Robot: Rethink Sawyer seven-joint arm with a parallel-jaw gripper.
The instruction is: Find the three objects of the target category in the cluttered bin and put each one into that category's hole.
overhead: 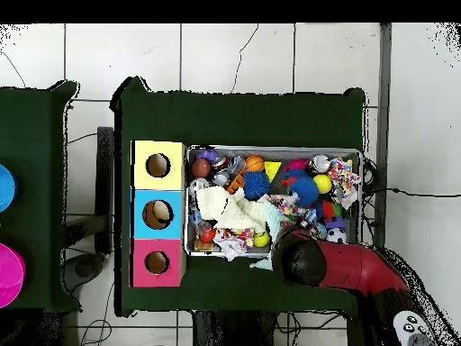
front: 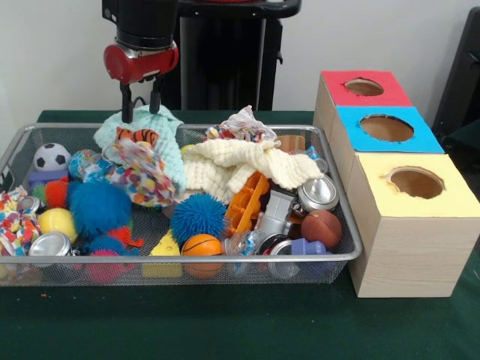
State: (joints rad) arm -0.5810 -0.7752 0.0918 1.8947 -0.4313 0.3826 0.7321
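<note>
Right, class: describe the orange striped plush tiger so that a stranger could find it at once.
Start at the wire mesh bin beside the wooden box, and go to its far side, below the robot's pincer. There the tiger lies on a pale mint knitted cloth. It alone is orange with black stripes; the balls nearby are plain or spiky.

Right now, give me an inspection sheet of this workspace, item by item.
Surface: table with dark green cover.
Job's things: wire mesh bin, heaped full; orange striped tiger on a mint cloth; wood box with red hole, blue and yellow holes beside it.
Clutter: blue puffer balls, soccer ball, mini basketball, cans, cream knit cloth.
Grippers: gripper open, hovering above the tiger.
Cables: thin cables on the floor left of the table.
Surroundings: tiled floor, pale wall, second green table.
</note>
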